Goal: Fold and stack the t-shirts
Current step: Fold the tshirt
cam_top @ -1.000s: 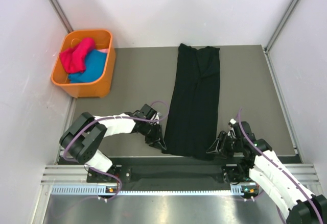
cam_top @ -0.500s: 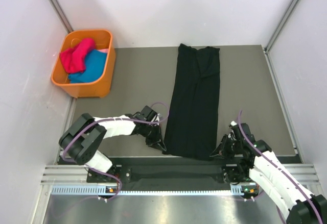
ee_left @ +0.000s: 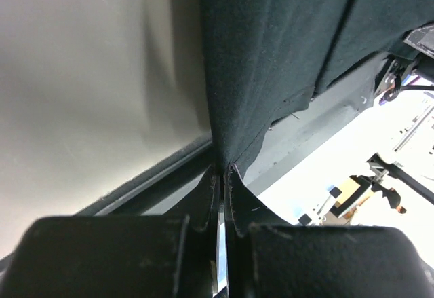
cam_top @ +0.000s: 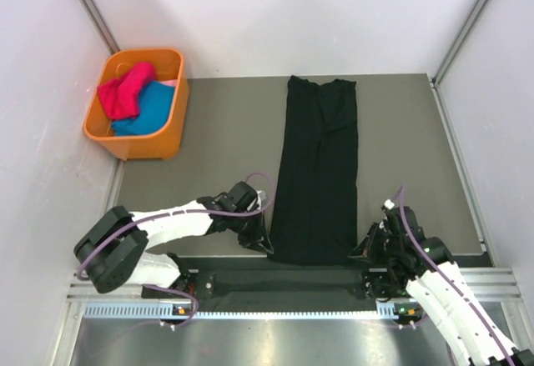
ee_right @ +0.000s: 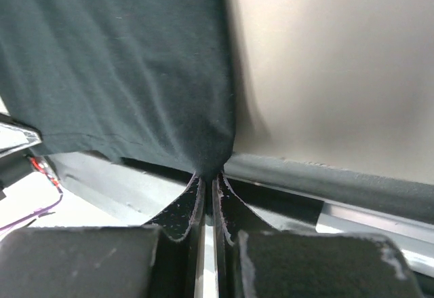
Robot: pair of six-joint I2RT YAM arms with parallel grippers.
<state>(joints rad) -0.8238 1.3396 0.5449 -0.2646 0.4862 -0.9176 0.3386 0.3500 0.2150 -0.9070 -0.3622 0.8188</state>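
I see left gripper (cam_top: 265, 245), right gripper (cam_top: 357, 252) now clamped on near corners of long black cloth t-shirt (cam_top: 317, 174); hem dragged toward near edge of grey table (cam_top: 217, 132).

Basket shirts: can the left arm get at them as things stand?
Probably not yet. The left pincer is shut on the black shirt's near corner, so it must let go first. Nothing stands between it and the basket, but that sits at the far left corner, a long stretch.

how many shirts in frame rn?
4: black shirt laid out mid-table, magenta shirt, teal shirt and partly hidden pale pink shirt bunched in the orange basket. More may be buried underneath.
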